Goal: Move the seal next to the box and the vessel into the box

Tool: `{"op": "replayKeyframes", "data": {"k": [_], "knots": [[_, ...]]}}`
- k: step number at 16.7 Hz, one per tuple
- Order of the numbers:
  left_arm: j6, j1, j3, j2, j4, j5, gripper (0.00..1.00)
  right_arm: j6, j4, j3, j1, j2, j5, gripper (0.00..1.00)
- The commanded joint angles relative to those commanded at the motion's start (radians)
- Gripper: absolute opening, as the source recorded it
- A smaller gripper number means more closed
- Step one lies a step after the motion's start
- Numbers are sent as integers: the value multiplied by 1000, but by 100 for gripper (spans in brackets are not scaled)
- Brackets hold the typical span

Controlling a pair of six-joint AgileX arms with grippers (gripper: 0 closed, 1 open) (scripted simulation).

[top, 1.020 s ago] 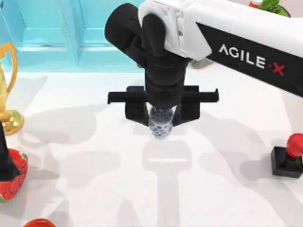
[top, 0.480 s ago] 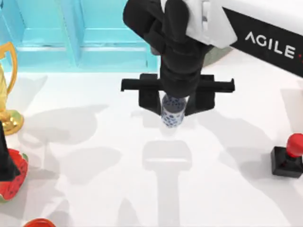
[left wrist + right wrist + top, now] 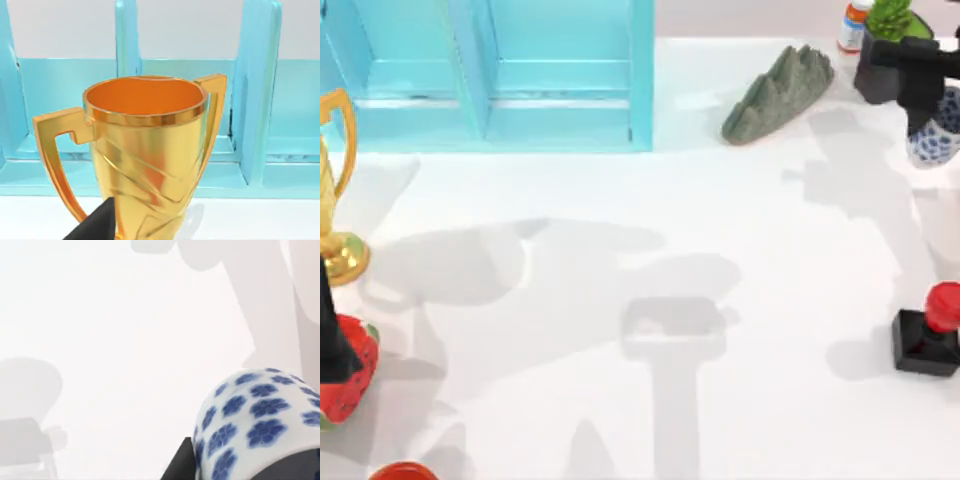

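The right gripper was up at the table's far right corner, at the very edge of the top view, and it had the vessel clenched between its fingers. The white jar with its blue flowers hung just under the black gripper body, partly cut off by the frame. In the right wrist view the vessel sat big and close, with a dark finger pressed against its side and the pale table far below it.

The seal stood upright near the right edge of the table, black block down and red knob on top, well apart from the box. The box, turquoise and open, sat along the far edge toward the left corner, with its compartments bare.

Near the far right corner lay a grey rock, and behind it a small bottle with an orange cap and a green plant in a black pot, just beside the gripper.

At the left edge stood a golden trophy, and below it the left arm's dark body beside a watermelon slice. A red rim peeked in at the near edge. In the left wrist view the trophy loomed right in front of the box's turquoise walls, with one black fingertip low before it; whether the left gripper was released or clenched, I couldn't tell.
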Motion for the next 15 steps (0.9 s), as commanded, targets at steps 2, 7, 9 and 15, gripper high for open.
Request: {"op": "replayKeyframes", "data": {"k": [2,7,9,15], "knots": [[0,0,0,0,0,0,100,-188,-10,-86,-212,-52,-34,0],[0,0,0,0,0,0,100,-682,-4,-274,-608,-173,-83,0],[0,0,0,0,0,0,100,-818,0,-370,-701,-208,-73,0],[0,0,0,0,0,0,100,-1025,68,-627,-841,-323,-52,0]]}}
